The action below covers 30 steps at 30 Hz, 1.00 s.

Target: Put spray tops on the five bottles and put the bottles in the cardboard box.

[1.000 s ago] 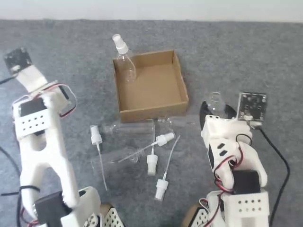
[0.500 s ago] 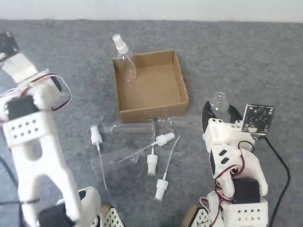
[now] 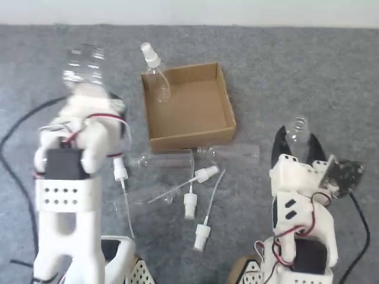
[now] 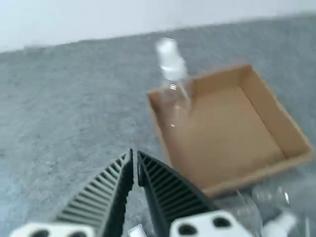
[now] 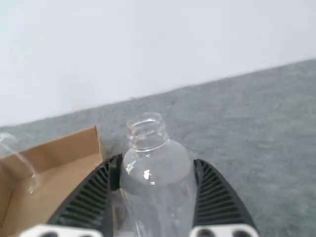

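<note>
Between the fingers of the right gripper, an uncapped bottle is standing upright, pinched below the shoulder with its neck left free, likely so a spray top can go on. Loose tops are lying on the carpet before the cardboard box, where one capped bottle is standing. The left gripper is hanging empty, fingers pressed together.

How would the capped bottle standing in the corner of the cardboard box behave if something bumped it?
The capped bottle looks empty and clear, so probably very light. It is tall and narrow with the spray top up high, so it likely tips easily, though the cardboard box walls beside it may catch it.
</note>
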Available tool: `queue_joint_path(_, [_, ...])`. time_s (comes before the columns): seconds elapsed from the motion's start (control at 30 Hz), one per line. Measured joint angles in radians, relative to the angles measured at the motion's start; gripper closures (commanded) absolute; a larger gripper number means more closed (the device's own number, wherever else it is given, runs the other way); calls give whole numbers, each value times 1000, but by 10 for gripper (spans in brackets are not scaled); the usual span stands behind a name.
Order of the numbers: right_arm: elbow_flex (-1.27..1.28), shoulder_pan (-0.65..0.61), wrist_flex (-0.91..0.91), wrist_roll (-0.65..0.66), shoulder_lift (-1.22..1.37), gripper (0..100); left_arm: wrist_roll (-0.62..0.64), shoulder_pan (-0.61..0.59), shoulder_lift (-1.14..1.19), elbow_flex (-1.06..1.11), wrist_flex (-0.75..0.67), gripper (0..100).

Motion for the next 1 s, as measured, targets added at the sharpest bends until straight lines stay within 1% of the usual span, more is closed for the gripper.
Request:
queue_joint_path(0.07, [3, 26, -2, 0, -25, 965, -52, 61, 0, 0, 35, 964])
queue_joint_path(0.17, [5, 66, -28, -8, -11, 965, -138, 149, 0, 0, 104, 853])
queue_joint_path(0.2, [5, 80, -34, -21, -14, 965, -167, 175, 0, 0, 132, 834])
queue_joint_path(0.33, [11, 132, -60, -74, -12, 965, -218, 253, 0, 0, 232, 830])
queue_joint_path(0.47, [20, 150, -61, -84, -11, 965, -241, 311, -2, 8, 275, 833])
queue_joint_path(0.53, [20, 150, -61, -86, -11, 965, -278, 356, 6, 17, 301, 834])
queue_joint_path(0.63, [20, 150, -63, -86, -11, 965, -293, 414, 84, 17, 331, 835])
queue_joint_path(0.7, [20, 150, -63, -86, -11, 965, -292, 443, 166, 17, 333, 838])
queue_joint_path(0.8, [20, 150, -63, -86, -11, 965, -298, 480, 299, 17, 333, 868])
queue_joint_path(1.0, [20, 150, -63, -86, -11, 965, -293, 542, 480, 17, 267, 874])
